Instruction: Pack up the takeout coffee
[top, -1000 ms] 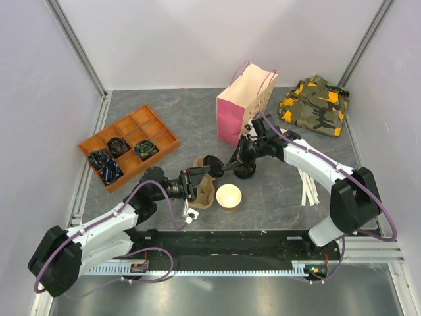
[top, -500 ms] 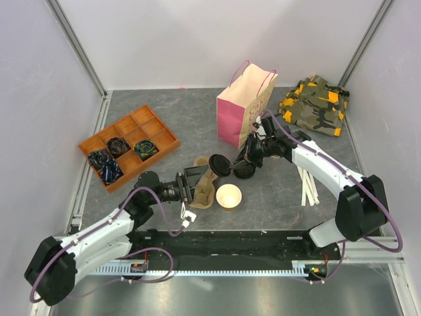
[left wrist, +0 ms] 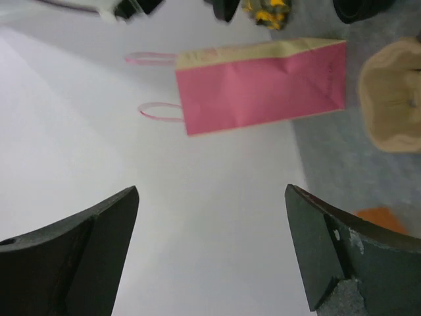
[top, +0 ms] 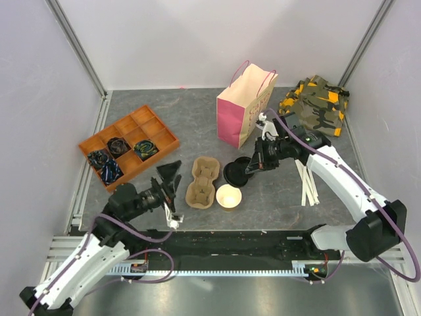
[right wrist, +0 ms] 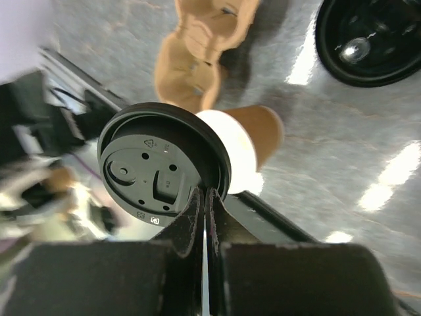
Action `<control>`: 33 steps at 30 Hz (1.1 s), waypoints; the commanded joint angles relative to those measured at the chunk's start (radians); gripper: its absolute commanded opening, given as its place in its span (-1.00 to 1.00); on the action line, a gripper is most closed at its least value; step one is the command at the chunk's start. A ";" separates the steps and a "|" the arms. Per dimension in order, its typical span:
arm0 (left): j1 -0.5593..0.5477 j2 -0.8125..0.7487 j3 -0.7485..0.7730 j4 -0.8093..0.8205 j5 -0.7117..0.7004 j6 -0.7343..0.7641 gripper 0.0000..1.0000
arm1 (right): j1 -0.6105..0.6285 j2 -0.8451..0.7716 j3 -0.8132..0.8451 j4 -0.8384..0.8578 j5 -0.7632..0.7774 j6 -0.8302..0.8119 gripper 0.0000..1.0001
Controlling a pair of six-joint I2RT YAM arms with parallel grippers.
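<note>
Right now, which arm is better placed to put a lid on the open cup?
Right. The right gripper is shut on a black lid near the lidless cup. The left gripper is open and empty, beside the cup carrier.

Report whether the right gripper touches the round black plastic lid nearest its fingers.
Touching. The right wrist view shows the right gripper pinched shut on the near edge of the round black plastic lid, with no gap.
</note>
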 commanded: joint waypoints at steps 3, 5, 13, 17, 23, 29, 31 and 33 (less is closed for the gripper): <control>-0.002 0.146 0.427 -0.469 -0.254 -0.950 0.99 | 0.074 0.014 0.116 -0.167 0.160 -0.423 -1.00; -0.002 0.252 0.557 -0.510 -0.297 -1.260 0.99 | 0.143 0.027 0.150 -0.181 0.205 -0.460 -1.00; 0.307 0.308 0.676 -0.515 -0.045 -1.817 1.00 | 0.341 0.153 0.239 -0.205 0.349 -0.589 -1.00; 0.390 0.326 0.687 -0.494 0.142 -2.035 0.99 | 0.398 0.219 0.279 -0.239 0.377 -0.646 -1.00; 0.568 0.337 0.638 -0.409 0.279 -2.241 1.00 | 0.432 0.310 0.360 -0.284 0.387 -0.698 -1.00; 0.581 0.334 0.615 -0.409 0.275 -2.219 0.99 | 0.441 0.331 0.375 -0.311 0.415 -0.724 -1.00; 0.581 0.346 0.610 -0.405 0.276 -2.219 1.00 | 0.443 0.334 0.371 -0.308 0.418 -0.729 -1.00; 0.581 0.357 0.609 -0.395 0.285 -2.224 1.00 | 0.441 0.340 0.374 -0.304 0.418 -0.731 -1.00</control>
